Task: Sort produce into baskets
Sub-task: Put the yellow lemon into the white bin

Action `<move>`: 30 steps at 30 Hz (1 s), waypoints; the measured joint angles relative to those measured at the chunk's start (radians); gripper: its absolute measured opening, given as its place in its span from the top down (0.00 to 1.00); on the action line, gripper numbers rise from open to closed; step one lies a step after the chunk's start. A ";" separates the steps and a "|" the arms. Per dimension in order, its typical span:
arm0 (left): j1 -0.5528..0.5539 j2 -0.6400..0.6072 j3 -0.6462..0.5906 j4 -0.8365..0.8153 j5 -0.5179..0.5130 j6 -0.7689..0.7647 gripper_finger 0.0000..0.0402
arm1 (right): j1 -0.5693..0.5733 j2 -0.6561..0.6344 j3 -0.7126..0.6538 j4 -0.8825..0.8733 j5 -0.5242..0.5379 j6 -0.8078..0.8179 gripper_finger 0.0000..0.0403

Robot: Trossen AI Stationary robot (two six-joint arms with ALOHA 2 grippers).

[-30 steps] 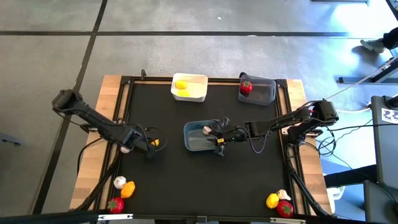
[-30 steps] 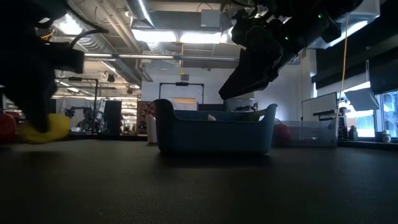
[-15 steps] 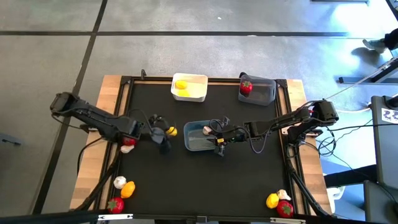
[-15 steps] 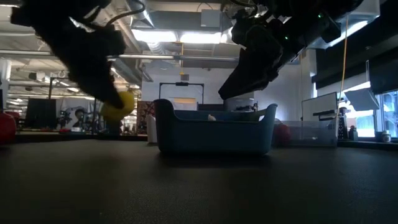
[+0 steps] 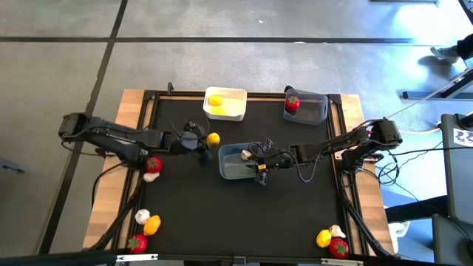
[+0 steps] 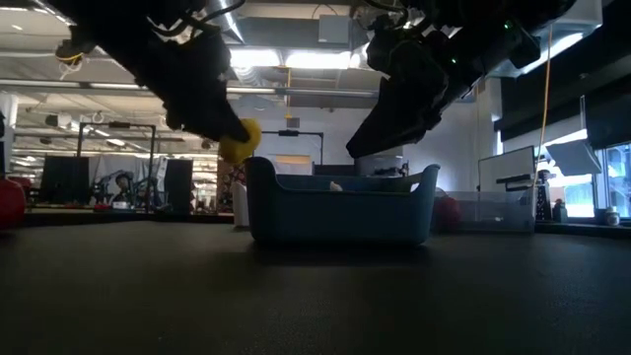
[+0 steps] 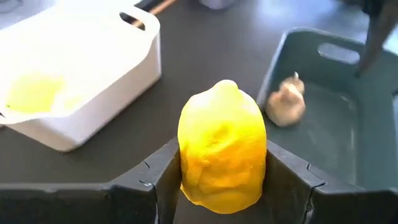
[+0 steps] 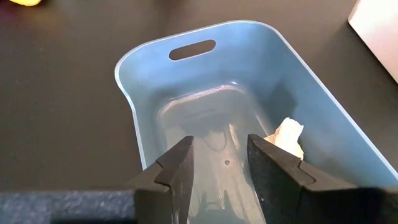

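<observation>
My left gripper (image 5: 205,140) is shut on a yellow lemon-like piece (image 7: 222,149), in the air between the white basket (image 5: 235,111) and the blue-grey basket (image 5: 230,170). The white basket holds a yellow piece (image 5: 215,101). A garlic bulb (image 5: 245,154) lies in the blue-grey basket. The dark grey basket (image 5: 314,112) at the far right holds a red piece (image 5: 293,103). My right gripper (image 8: 221,168) hangs open over the inside of the blue-grey basket, beside the garlic bulb (image 8: 286,138), with nothing between its fingers. My left gripper pinches the yellow piece by its two opposite sides (image 7: 186,163) between its two fingers (image 7: 283,177). The fingers slant downward from the table's left side. The piece is lifted clear of the table (image 6: 240,142), its pointed tip facing away from the gripper.
A red piece (image 5: 153,165) and a garlic bulb (image 5: 151,176) lie at the table's left edge. Near the front left are garlic (image 5: 142,216), an orange piece (image 5: 152,224) and a red one (image 5: 137,242). At the front right lie a yellow piece (image 5: 324,238), garlic (image 5: 336,231) and a red one (image 5: 338,247).
My left gripper has swung from the table's left part toward the middle and risen, carrying the yellow piece from table level up beside the blue-grey basket's left end. Its wrist has turned along the way. The red piece and garlic it covered now show.
</observation>
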State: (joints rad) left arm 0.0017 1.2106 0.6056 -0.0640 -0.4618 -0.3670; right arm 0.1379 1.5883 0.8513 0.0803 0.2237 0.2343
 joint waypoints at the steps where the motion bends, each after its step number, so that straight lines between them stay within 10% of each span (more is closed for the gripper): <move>1: 0.010 0.000 0.009 0.000 0.000 0.007 0.55 | 0.000 0.000 0.000 0.000 0.000 0.000 0.63; 30: 0.402 0.004 0.243 -0.122 0.217 0.168 0.55 | 0.000 0.000 0.000 0.000 0.000 0.000 0.63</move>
State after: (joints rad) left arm 0.4034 1.2145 0.8490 -0.1857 -0.2451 -0.1995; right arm 0.1379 1.5883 0.8513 0.0807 0.2237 0.2340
